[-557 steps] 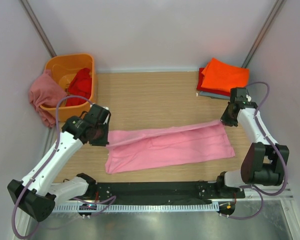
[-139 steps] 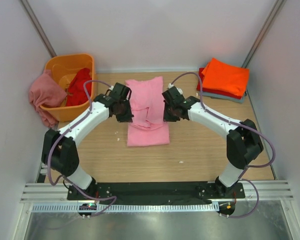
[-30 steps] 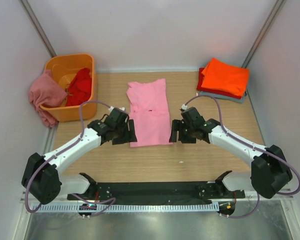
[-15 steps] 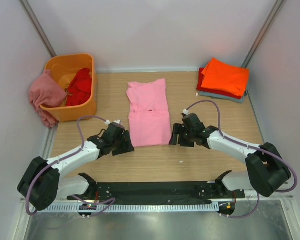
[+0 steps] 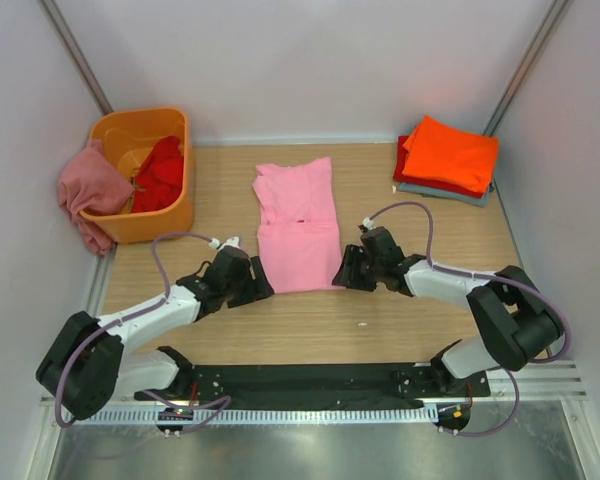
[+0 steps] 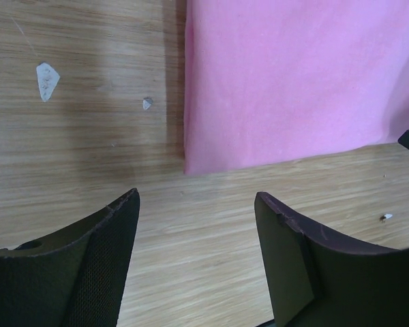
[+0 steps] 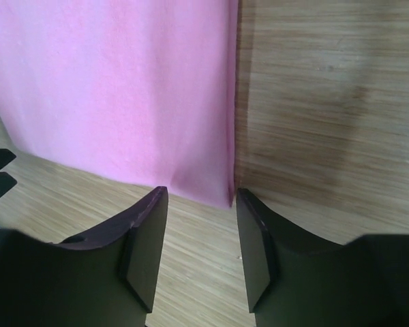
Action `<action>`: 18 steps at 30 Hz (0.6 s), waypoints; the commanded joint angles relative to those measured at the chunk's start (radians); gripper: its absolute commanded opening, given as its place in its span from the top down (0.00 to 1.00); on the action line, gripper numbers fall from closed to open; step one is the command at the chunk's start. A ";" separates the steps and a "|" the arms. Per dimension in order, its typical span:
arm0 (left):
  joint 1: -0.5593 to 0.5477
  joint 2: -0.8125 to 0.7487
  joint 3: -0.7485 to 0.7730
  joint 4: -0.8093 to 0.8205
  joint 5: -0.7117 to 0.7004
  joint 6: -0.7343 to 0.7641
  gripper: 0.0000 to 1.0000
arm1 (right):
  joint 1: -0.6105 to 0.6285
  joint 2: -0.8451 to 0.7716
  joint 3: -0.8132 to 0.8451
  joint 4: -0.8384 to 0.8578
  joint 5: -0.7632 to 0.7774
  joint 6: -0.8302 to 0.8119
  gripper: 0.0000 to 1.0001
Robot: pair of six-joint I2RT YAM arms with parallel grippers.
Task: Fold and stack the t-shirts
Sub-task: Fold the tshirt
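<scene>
Top external view has the pink t-shirt lying flat on the wooden surface, folded into a long narrow strip that runs away from the arms. Off to the shirt's left sits the orange tub, with a red t-shirt in it and a dusty rose t-shirt hanging over its side. Off to the shirt's right, toward the back, is the stack with the orange t-shirt on top. The left fingers are down just beside the shirt's near left corner, spread wide with only bare wood between them. The right fingers are at the near right corner. They're apart too, with a tighter gap, and in the right wrist view the corner sits right at the mouth of it, not pinched as far as I can tell. My guess is it handles like any thin cotton: light, floppy, no stiffness, so it'll sag and drag if lifted from one point. I'd pinch both near corners, catch every layer, and carry them evenly toward the far end.
</scene>
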 commanded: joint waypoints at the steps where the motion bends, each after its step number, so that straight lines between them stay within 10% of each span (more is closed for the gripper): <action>1: -0.003 0.024 -0.015 0.083 -0.018 -0.012 0.31 | 0.001 0.031 -0.031 0.022 -0.001 0.010 0.50; 12: -0.002 0.118 -0.043 0.191 -0.019 -0.018 0.38 | -0.001 0.040 -0.028 0.022 -0.005 0.007 0.65; 18: -0.002 0.127 -0.053 0.202 -0.012 -0.029 0.59 | -0.001 0.040 -0.029 0.021 -0.008 0.005 0.72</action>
